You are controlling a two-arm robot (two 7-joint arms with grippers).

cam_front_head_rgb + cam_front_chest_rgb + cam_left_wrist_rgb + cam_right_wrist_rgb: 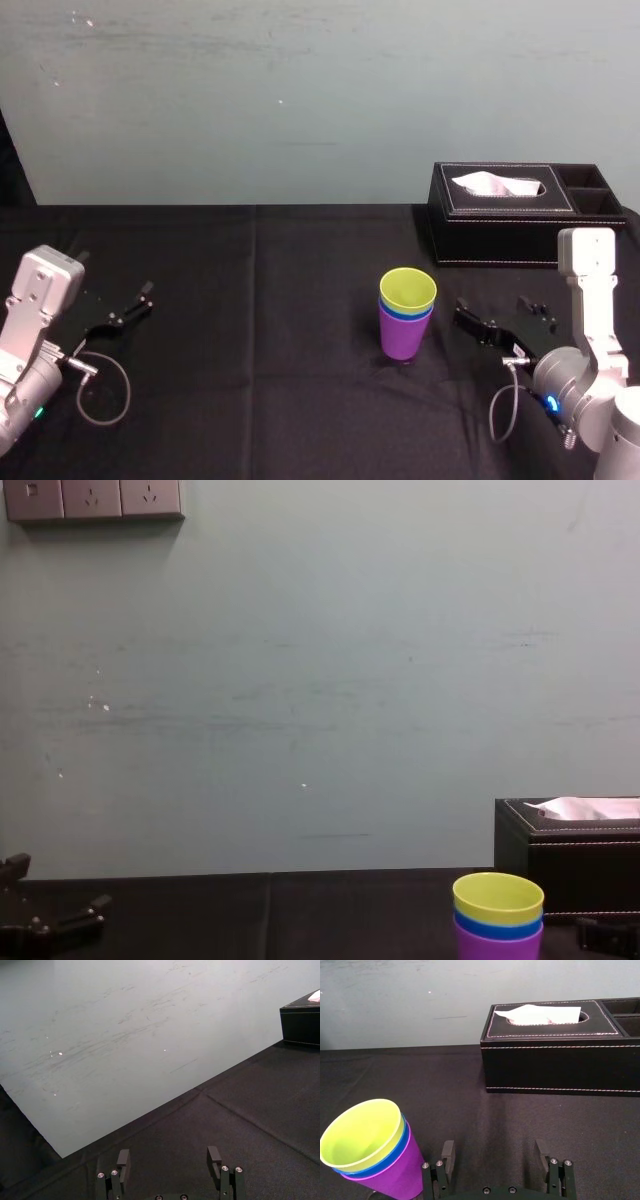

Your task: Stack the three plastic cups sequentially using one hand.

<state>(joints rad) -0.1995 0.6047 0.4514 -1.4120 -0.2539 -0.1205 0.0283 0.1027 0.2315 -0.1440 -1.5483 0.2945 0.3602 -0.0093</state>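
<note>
In the head view, the yellow-green cup is nested in the blue cup, which sits in the purple cup. They stand upright just left of the right gripper, which is spread open and empty. The left gripper, also open, lies well apart. The right wrist view puts the purple cup beside that gripper's jaws, not between them.
</note>
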